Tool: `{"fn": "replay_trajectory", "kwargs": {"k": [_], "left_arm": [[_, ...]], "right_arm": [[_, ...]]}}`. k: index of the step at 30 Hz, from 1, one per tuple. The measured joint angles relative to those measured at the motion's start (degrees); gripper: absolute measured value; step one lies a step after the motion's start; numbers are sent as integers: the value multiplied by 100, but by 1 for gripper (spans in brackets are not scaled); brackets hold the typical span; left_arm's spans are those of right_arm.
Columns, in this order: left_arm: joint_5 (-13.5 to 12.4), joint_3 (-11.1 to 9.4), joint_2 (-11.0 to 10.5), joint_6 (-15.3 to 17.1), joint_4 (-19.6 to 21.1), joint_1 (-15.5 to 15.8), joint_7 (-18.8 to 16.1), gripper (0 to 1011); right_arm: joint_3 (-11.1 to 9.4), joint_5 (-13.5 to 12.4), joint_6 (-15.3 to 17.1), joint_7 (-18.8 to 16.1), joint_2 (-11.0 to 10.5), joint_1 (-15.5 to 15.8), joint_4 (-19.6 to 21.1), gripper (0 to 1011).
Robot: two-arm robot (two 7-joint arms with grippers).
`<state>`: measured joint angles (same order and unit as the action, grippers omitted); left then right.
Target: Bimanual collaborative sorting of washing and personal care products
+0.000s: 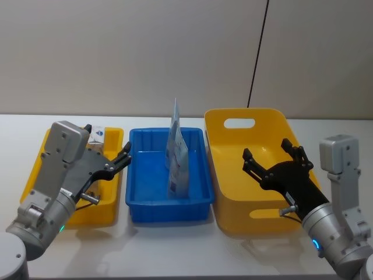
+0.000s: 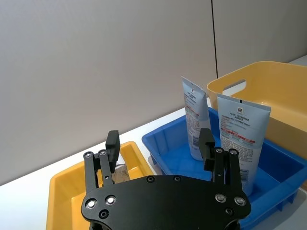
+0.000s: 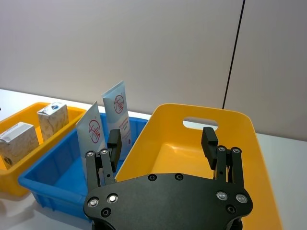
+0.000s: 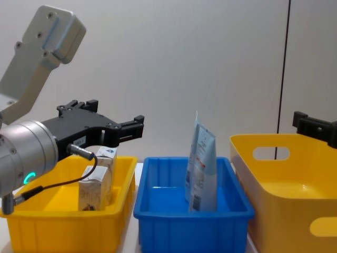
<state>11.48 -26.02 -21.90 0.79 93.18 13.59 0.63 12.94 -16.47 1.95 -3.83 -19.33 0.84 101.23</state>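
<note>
Progress, as you can judge it: sorting looks done or close to it.

- The large yellow bin (image 1: 245, 221), right of the head frame, holds no product you can see.
- The blue bin (image 1: 145, 175), centre frame, has the pale-blue pouches (image 2: 194, 120) (image 2: 240, 136) standing upright in it, close together.
- The small yellow bin (image 1: 99, 213), left of frame, has the small boxy packs (image 3: 17, 141) (image 3: 53, 117), one nearer the back wall and one nearer the front.
- No product is seen loose outside the bins, so probably nothing is left to move. Hidden bin corners can't be checked.

The left gripper (image 2: 159, 139) is at the lower left of the head frame, hovering above the small yellow bin. Its jaws are spread wide and it holds nothing. The right gripper (image 3: 161, 135) is at the lower right, above the large yellow bin, also spread wide and carrying nothing.

Counts:
- Bins: 3 (1 large yellow, 1 blue, 1 small yellow)
- Grippers: 2
- Pouches: 2
- Boxy packs: 2
</note>
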Motion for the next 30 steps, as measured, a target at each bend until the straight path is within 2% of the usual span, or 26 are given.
{"fn": "replay_trajectory", "kwargs": {"k": [30], "left_arm": [[0, 0, 0, 0, 0, 0, 0, 1000]], "right_arm": [[0, 0, 0, 0, 0, 0, 0, 1002]]}}
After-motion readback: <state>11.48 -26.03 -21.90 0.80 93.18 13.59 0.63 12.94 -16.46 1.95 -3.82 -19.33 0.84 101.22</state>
